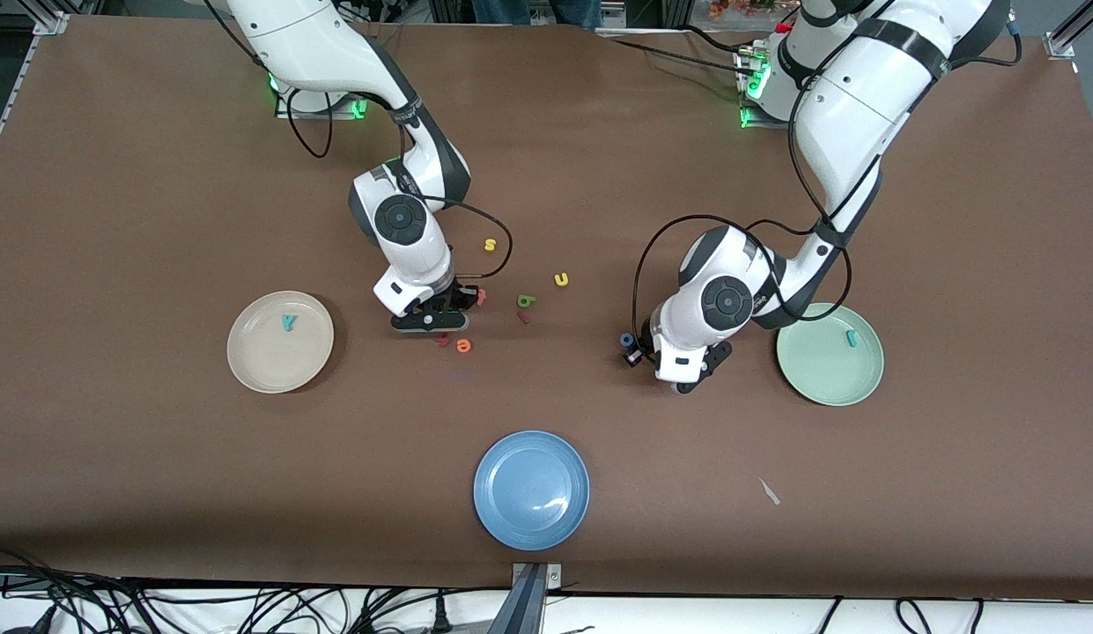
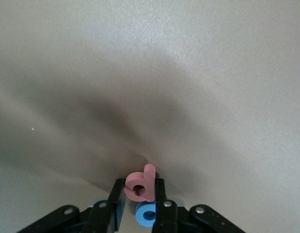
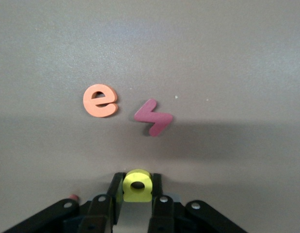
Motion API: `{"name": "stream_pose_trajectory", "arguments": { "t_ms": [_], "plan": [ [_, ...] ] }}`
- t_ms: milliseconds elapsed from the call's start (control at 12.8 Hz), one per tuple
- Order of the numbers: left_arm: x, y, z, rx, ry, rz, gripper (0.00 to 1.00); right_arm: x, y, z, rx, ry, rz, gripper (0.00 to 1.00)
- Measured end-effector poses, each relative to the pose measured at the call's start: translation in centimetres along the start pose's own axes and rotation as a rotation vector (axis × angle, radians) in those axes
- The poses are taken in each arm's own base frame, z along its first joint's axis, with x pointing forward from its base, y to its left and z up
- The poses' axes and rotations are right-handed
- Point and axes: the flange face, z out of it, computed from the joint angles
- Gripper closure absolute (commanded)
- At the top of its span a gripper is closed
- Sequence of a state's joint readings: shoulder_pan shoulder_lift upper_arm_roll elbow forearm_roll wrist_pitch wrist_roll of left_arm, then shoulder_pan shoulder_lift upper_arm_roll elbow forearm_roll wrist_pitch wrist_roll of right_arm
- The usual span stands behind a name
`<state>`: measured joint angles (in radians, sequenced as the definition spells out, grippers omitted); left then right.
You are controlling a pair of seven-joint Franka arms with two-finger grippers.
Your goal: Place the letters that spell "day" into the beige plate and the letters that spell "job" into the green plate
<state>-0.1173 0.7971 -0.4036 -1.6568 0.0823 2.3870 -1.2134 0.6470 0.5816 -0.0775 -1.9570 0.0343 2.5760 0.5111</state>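
Presently three plates (image 1: pixel 247 361), right tool (image 3: pixel 136 194) gripping one yellow letter (image 3: pixel 137 185)

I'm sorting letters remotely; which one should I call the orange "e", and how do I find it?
Start at the right claw, low over the scattered letters mid-table. The orange "e" lies flat beside it, next to a dark red zigzag letter. It is the only orange piece.

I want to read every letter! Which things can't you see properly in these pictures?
- Front view: the right gripper covers its yellow letter.
- Front view: the dark red letters beside the orange "e" are too small to read.
- Left wrist view: the blue letter is half hidden by the pink letter and the left gripper.
- Both wrist views: the grippers are cut off by the picture's edge.
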Motion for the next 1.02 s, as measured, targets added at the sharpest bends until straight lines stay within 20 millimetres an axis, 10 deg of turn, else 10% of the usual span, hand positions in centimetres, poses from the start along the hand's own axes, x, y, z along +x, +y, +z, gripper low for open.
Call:
{"name": "stream_pose_trajectory", "arguments": {
  "t_ms": [391,781,1016],
  "plan": [
    [2.1,-1.0,-1.6,0.058,-0.013,0.028,0.93,2.3,4.6,-4.2,-0.059,-0.051,-0.068,0.83],
    [8.1,-6.9,-13.3,0.227,-0.080,0.259,0.93,5.0,13.5,-6.9,-0.114,-0.084,-0.210,0.83],
    [14.2,-12.7,-16.9,0.246,-0.103,0.347,0.93,5.5,20.3,-7.6,-0.139,-0.104,-0.298,0.82]
  ]
}}
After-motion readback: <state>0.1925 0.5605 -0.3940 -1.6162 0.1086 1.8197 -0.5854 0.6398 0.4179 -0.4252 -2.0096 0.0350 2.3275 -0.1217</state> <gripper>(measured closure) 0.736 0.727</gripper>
